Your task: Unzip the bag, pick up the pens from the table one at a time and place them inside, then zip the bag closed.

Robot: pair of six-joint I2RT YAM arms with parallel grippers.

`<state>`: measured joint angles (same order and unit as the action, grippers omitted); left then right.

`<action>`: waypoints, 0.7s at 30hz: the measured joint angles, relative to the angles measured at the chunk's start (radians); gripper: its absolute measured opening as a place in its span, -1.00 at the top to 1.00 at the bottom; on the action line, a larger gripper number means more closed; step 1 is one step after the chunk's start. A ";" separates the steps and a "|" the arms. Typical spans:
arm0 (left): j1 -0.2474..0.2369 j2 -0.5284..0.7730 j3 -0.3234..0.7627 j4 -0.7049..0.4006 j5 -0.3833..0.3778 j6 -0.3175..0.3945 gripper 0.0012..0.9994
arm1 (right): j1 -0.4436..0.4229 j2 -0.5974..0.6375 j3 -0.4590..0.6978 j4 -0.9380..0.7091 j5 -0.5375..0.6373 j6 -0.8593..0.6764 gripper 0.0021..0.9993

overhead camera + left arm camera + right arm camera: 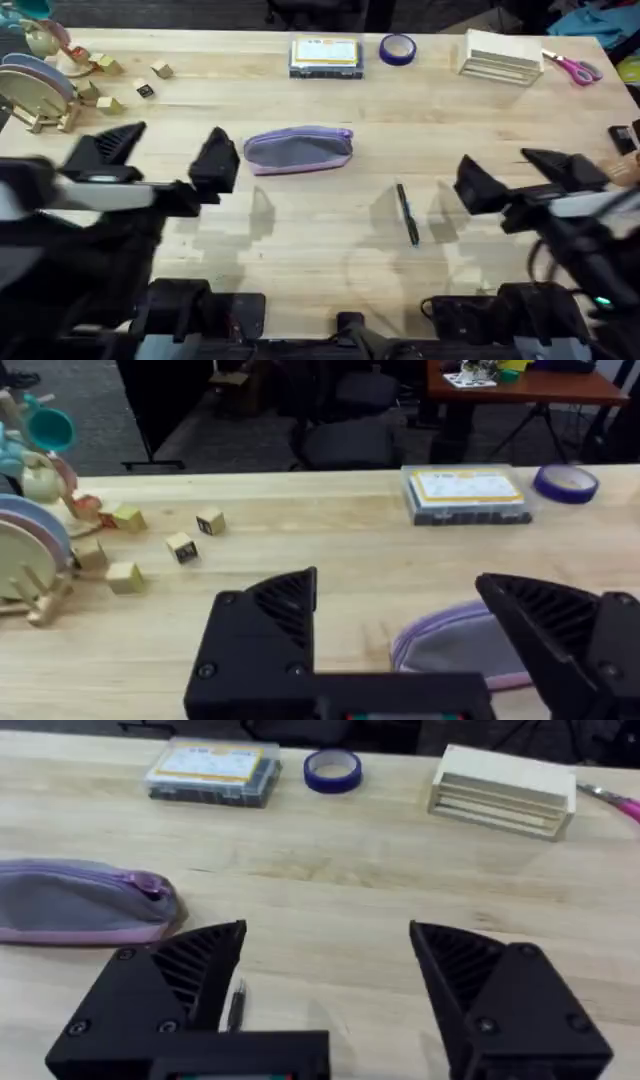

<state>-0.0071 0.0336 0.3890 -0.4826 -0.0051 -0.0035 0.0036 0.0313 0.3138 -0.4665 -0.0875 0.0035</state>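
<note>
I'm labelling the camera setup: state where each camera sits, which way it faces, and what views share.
Overhead: above the arm bases, looking down and forward over the table; both arms show.
Left wrist: on the left arm, facing the bag; open left gripper at the bottom.
Right wrist: on the right arm, low over the pen; open right gripper.
Shared: all show the bag.

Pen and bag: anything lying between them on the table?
Nothing. In the overhead view, bare table separates the bag from the pen.
</note>
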 joint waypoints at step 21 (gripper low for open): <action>0.000 0.456 0.528 -0.372 0.117 0.033 -0.99 | 0.000 0.538 0.711 -0.506 -0.014 0.000 -1.00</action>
<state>-0.0071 0.4898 0.9171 -0.8548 0.1123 0.0290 0.0036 0.5688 1.0253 -0.9724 -0.1017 0.0036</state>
